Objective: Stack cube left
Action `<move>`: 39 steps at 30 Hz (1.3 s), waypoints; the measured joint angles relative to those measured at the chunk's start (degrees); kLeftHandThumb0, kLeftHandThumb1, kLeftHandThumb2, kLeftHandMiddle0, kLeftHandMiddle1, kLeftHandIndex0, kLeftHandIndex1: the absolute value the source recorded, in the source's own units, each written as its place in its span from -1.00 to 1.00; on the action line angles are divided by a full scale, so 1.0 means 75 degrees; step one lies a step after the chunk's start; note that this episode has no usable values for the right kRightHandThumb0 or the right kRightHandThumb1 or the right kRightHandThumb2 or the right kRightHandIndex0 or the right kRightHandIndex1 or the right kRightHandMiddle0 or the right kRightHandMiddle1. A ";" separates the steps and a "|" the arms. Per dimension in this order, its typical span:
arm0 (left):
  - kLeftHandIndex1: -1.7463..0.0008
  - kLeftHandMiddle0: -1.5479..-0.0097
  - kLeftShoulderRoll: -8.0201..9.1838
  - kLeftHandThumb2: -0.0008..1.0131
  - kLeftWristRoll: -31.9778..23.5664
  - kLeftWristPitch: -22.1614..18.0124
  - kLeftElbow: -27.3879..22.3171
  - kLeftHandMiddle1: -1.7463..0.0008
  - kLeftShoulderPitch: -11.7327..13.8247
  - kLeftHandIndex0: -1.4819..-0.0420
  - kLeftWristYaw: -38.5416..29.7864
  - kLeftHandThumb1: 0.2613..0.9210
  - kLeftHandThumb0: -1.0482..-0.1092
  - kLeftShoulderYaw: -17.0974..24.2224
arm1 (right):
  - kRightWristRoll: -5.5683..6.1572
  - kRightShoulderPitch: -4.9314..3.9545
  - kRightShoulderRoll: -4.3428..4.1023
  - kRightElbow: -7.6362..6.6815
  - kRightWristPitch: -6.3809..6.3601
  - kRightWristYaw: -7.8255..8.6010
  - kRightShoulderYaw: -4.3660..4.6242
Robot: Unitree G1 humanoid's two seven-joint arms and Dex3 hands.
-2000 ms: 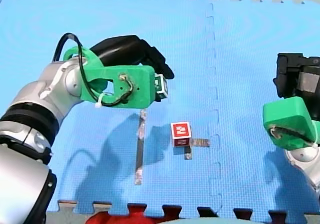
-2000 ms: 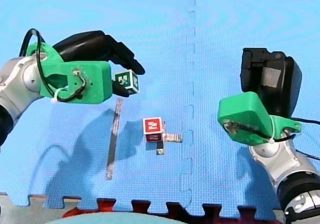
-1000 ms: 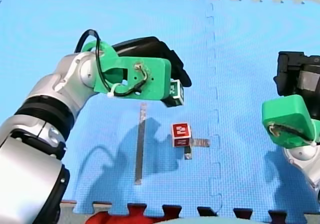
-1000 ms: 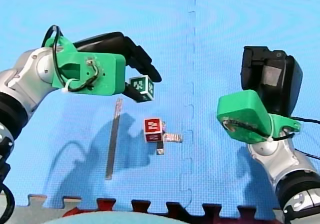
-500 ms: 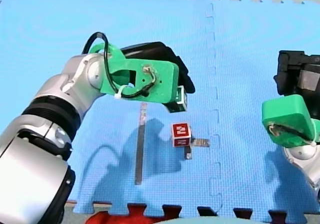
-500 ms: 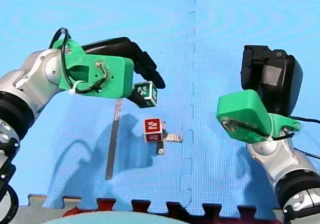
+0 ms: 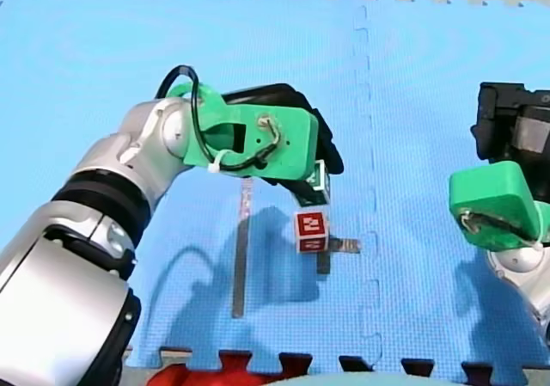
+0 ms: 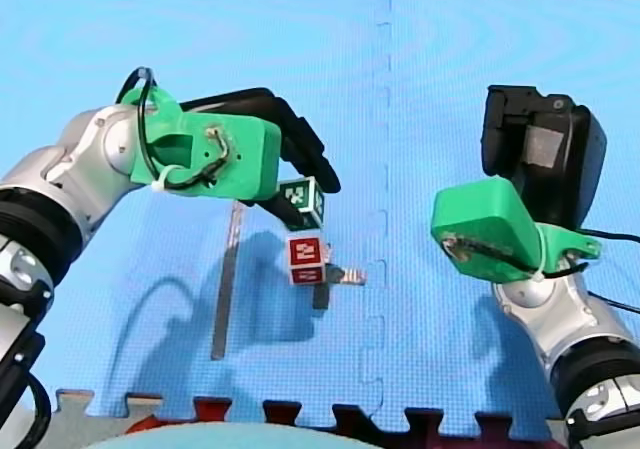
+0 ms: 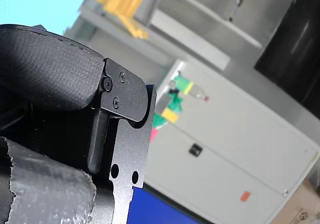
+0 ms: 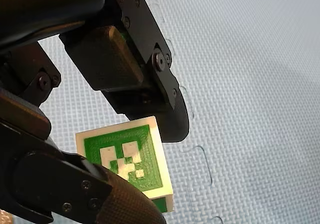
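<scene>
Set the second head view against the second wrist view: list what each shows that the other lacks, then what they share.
Second head view's extras: the red cube on the blue mat, strips of grey tape, and the right hand at the right side.
Second wrist view's extras: a close look at the screws on the fingers and how they clamp opposite sides of the green cube.
Shared: the left hand holding the green cube above the blue mat; the head view places it close over the red cube.

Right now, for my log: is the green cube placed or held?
Held: left robot hand grips green cube above red cube; right robot hand aside.
</scene>
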 measured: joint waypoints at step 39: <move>0.96 -0.41 -0.0188 -0.98 0.0166 0.0299 0.0110 -1.00 0.0096 -0.88 -0.0118 0.75 0.23 -0.0206 | -0.0024 0.0071 -0.0006 -0.0103 0.0021 -0.0074 0.0039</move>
